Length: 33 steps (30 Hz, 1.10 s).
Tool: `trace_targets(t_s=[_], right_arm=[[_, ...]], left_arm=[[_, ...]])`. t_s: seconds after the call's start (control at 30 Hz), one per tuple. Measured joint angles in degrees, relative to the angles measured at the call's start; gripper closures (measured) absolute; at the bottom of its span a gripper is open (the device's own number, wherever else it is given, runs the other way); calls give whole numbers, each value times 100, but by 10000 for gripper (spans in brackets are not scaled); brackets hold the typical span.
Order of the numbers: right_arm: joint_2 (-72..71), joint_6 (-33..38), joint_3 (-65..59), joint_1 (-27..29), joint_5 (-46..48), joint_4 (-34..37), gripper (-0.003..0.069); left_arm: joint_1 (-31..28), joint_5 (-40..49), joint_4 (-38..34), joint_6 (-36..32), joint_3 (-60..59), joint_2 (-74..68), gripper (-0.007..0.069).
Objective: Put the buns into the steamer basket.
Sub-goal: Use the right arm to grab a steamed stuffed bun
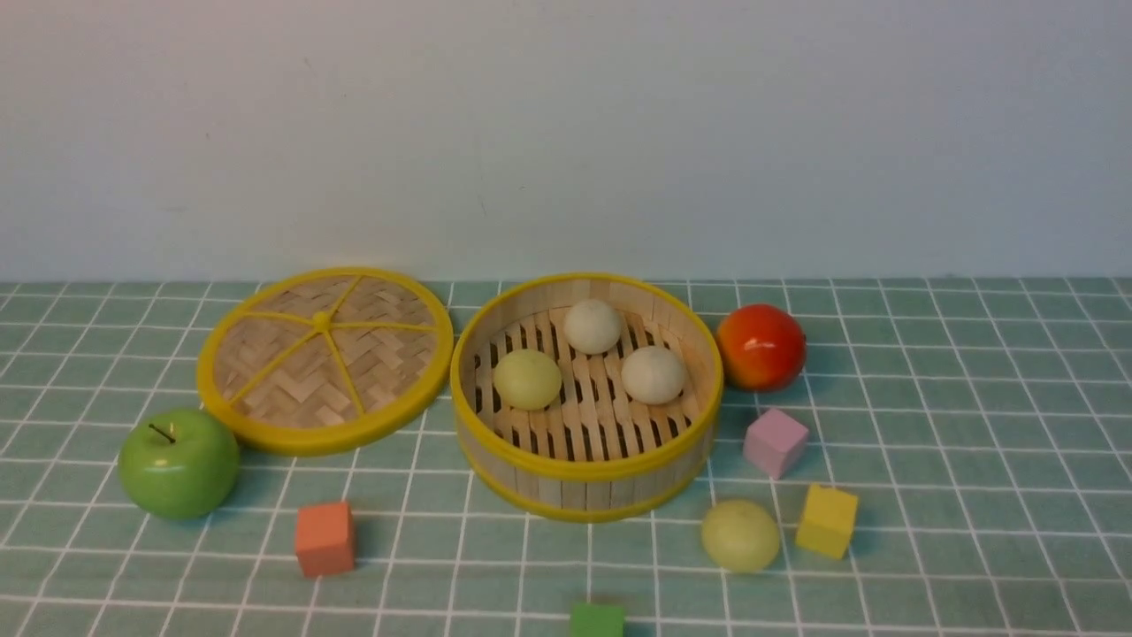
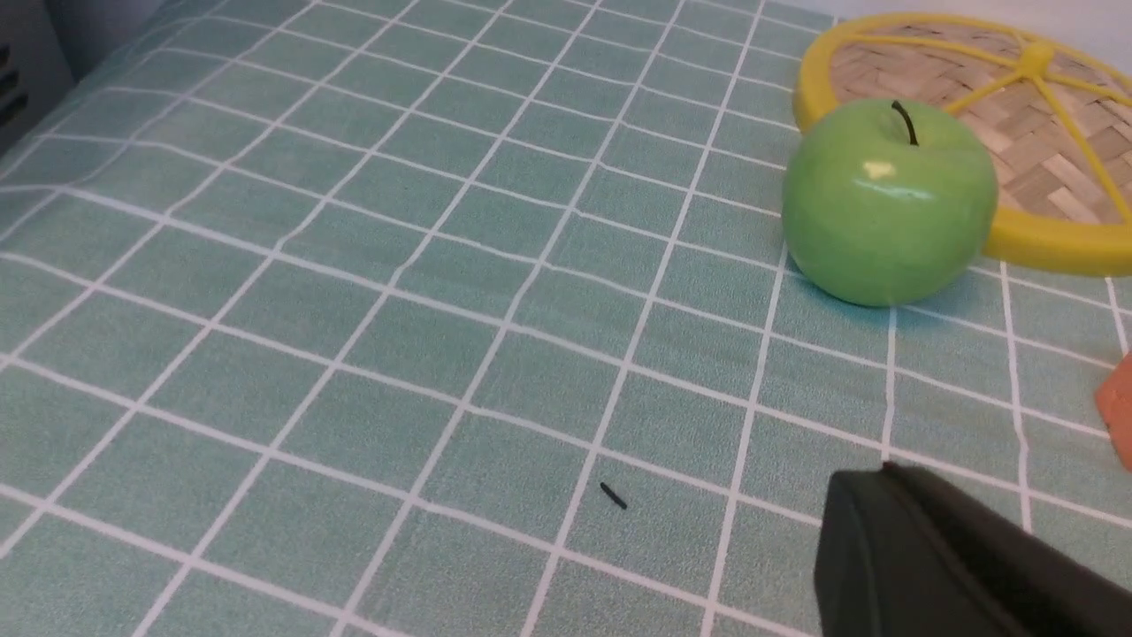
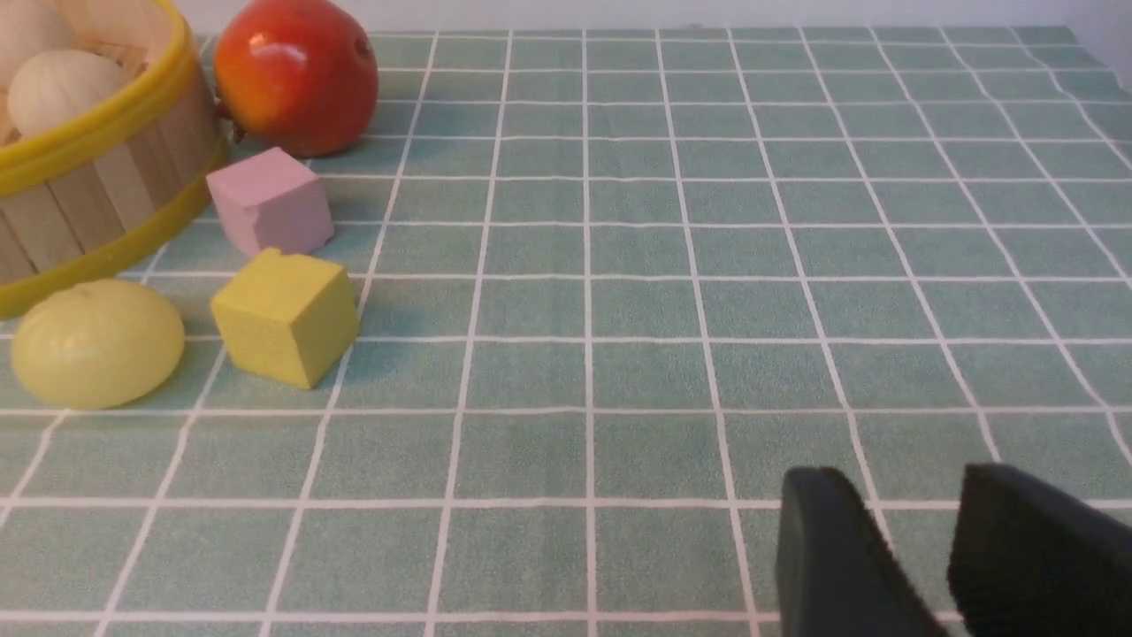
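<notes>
The left end effector is pressed together above the cloth-covered counter. The right end effector is spread, with only bare cloth showing between its fingers. A green cube sits at the counter's near edge. Behind it, an orange cube lies toward the left edge. One yellow-green bun rests on the counter, outside the steamer basket and just beside a yellow cube. A pink cube and a green apple lie farther back. The mid-counter basket holds a second yellow-green bun and two off-white buns, all apart. Toward the far edge, the woven lid lies flat just beside the basket's left. A red-orange fruit stands just beside its right.
</notes>
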<state>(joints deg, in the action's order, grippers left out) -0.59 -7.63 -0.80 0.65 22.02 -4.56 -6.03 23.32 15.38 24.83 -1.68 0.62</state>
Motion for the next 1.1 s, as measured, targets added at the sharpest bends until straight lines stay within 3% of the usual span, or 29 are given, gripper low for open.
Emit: trace_targets(t_s=[0.43, 0.8, 1.1], right_arm=[[0, 0, -5, 0, -31, -31, 419], [0, -165, -70, 0, -2121, 294, 419], [14, -387, -70, 0, -2137, 211, 419]], left_arm=[[0, -12, 0, -5, -5, 0, 614], [0, -24, 0, -5, -5, 0, 603], [0, -41, 0, -5, -5, 0, 598]])
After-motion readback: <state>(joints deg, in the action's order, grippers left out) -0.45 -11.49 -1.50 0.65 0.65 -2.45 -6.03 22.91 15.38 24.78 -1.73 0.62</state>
